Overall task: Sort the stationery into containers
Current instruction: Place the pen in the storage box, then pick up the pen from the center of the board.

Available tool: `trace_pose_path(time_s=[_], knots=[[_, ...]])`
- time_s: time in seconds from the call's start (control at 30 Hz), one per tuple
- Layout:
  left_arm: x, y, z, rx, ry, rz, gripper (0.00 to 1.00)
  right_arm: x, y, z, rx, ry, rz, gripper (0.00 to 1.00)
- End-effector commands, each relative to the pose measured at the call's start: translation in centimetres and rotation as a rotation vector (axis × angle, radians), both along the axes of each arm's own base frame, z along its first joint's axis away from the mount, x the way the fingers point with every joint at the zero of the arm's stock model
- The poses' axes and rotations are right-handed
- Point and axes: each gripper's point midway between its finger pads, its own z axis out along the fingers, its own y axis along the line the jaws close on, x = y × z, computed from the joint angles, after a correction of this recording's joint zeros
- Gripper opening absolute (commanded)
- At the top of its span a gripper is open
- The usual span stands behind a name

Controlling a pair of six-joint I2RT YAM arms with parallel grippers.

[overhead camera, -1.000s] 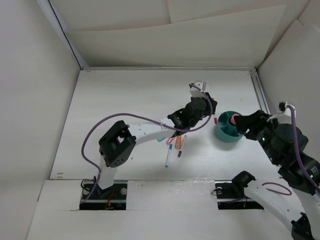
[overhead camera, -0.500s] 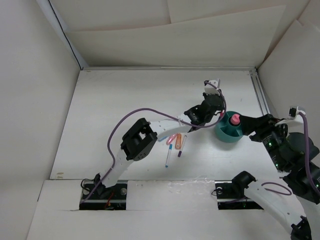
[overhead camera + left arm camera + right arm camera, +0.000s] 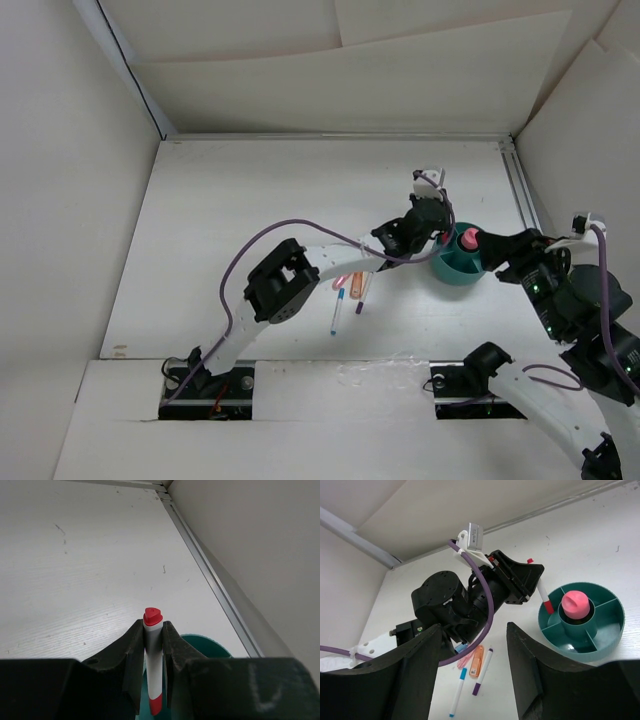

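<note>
Since the pen (image 3: 153, 666) looks meant to go down end-first into a wedge-shaped slot, the left gripper (image 3: 152, 630) clamps its slim white barrel at a tilt, with the red lower end at the rim of the cup (image 3: 619, 611). The cup is round, smooth teal plastic, with a glue stick (image 3: 575, 604) standing pink-capped in its middle tube. The right gripper (image 3: 472, 630) hangs beside it, fingers apart and empty, probably to leave room. Other markers (image 3: 477, 660) lie on the matte white table (image 3: 250, 200).
</note>
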Motion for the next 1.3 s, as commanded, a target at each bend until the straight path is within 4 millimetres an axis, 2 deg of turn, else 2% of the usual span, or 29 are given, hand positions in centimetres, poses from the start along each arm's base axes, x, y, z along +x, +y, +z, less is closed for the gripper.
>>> trace_pose_path(time_s=[0.0, 0.03, 0.1, 0.13, 0.2, 0.27, 0.33, 0.4, 0.43, 0.47, 0.5, 0.53, 0.57, 0.6, 0.63, 0.67, 0.7, 0.73, 0.8, 0.83, 0.87, 0.9, 0.97, 1.03, 1.07, 1.1, 1.13, 1.23, 1.27], knots=[[-0.6, -0.5, 1.8, -0.051, -0.025, -0.026, 0.13, 0.2, -0.2, 1.5, 0.019, -0.058, -0.013, 0.59], [-1.2, -0.8, 2.5, -0.061, -0.029, -0.044, 0.16, 0.1, -0.4, 1.3, 0.018, -0.058, -0.022, 0.59], [-1.3, -0.7, 3.2, -0.07, -0.034, -0.045, 0.28, 0.1, -0.4, 1.3, 0.018, -0.058, -0.022, 0.59], [-1.3, -0.6, 2.7, -0.061, -0.029, -0.045, 0.33, 0.1, -0.4, 1.3, 0.018, -0.058, -0.022, 0.59], [-2.0, -0.7, 3.8, -0.074, -0.036, -0.054, 0.45, 0.1, -0.4, 1.3, 0.018, -0.058, -0.022, 0.59], [-2.2, -0.4, 4.6, -0.082, -0.04, -0.054, 0.52, 0.1, -0.4, 1.3, 0.018, -0.058, -0.022, 0.59], [-2.4, 0.0, 6.1, -0.095, -0.047, -0.054, 0.57, 0.3, -0.4, 0.9, 0.004, -0.052, -0.021, 0.59], [-3.1, 0.6, 6.7, -0.09, -0.045, -0.051, 0.57, 0.3, -0.4, 1.1, 0.009, -0.059, -0.021, 0.59], [-3.5, 1.4, 8.9, -0.117, -0.059, -0.051, 0.57, 0.4, -0.3, 0.8, 0.004, -0.052, -0.021, 0.59], [-3.8, 2.0, 9.6, -0.121, -0.062, -0.051, 0.57, 0.4, -0.3, 0.8, 0.004, -0.052, -0.021, 0.59], [-4.1, 3.0, 9.1, -0.105, -0.054, -0.039, 0.55, 0.5, -0.2, 0.4, -0.001, -0.044, -0.021, 0.59], [-4.5, 3.7, 9.5, -0.113, -0.04, -0.037, 0.53, 0.7, -0.1, 0.0, -0.007, -0.035, -0.021, 0.59], [-5.3, 5.2, 12.2, -0.149, -0.047, -0.036, 0.51, 0.7, -0.1, 0.0, -0.007, -0.035, -0.021, 0.58], [-5.8, 6.2, 11.9, -0.133, -0.026, -0.035, 0.48, 0.8, 0.2, -0.6, -0.014, -0.023, -0.009, 0.57], [-6.6, 7.2, 9.9, -0.092, 0.006, -0.045, 0.41, 1.0, 0.5, -1.0, -0.017, -0.016, 0.001, 0.55], [-7.5, 8.6, 11.5, -0.125, 0.021, -0.05, 0.38, 1.0, 0.8, -1.5, -0.032, -0.008, 0.015, 0.51], [-8.1, 9.7, 9.8, -0.071, 0.069, -0.044, 0.35, 0.9, 1.5, -2.0, -0.035, 0.002, 0.054, 0.42], [-8.9, 10.8, 7.2, -0.018, 0.118, -0.048, 0.31, 1.2, 2.1, -2.3, -0.037, 0.011, 0.078, 0.38], [-10.6, 13.2, 4.6, 0.043, 0.21, -0.037, 0.24, 1.7, 3.4, -4.2, -0.087, 0.063, 0.132, 0.23], [-11.3, 14.2, 3.1, 0.071, 0.253, -0.034, 0.2, 1.8, 4.5, -4.7, -0.087, 0.077, 0.184, 0.19], [-12.4, 15.8, -0.4, 0.133, 0.314, -0.029, 0.17, 2.0, 5.2, -6.1, -0.101, 0.113, 0.209, 0.15], [-13.1, 17.1, -1.1, 0.14, 0.338, -0.019, 0.15, 2.3, 5.8, -6.8, -0.117, 0.131, 0.232, 0.11], [-15.5, 20.1, -5.7, 0.224, 0.445, 0.003, 0.15, 2.5, 7.1, -7.6, -0.115, 0.148, 0.287, 0.1], [-16.8, 22.1, -6.9, 0.255, 0.48, 0.024, 0.18, 2.8, 7.6, -8.7, -0.113, 0.172, 0.301, 0.1], [-17.3, 23.0, -7.7, 0.271, 0.497, 0.033, 0.22, 2.8, 7.9, -8.5, -0.106, 0.162, 0.311, 0.11], [-17.9, 24.3, -9.5, 0.307, 0.525, 0.047, 0.22, 2.8, 7.9, -8.9, -0.102, 0.174, 0.31, 0.11], [-18.2, 24.9, -10.2, 0.329, 0.536, 0.052, 0.23, 2.9, 8.0, -8.7, -0.097, 0.163, 0.31, 0.13], [-19.1, 25.8, -11.7, 0.359, 0.573, 0.046, 0.23, 3.1, 8.1, -8.9, -0.1, 0.172, 0.31, 0.15], [-19.1, 25.2, -11.5, 0.346, 0.551, 0.025, 0.23, 3.1, 8.1, -8.9, -0.1, 0.172, 0.31, 0.15]])
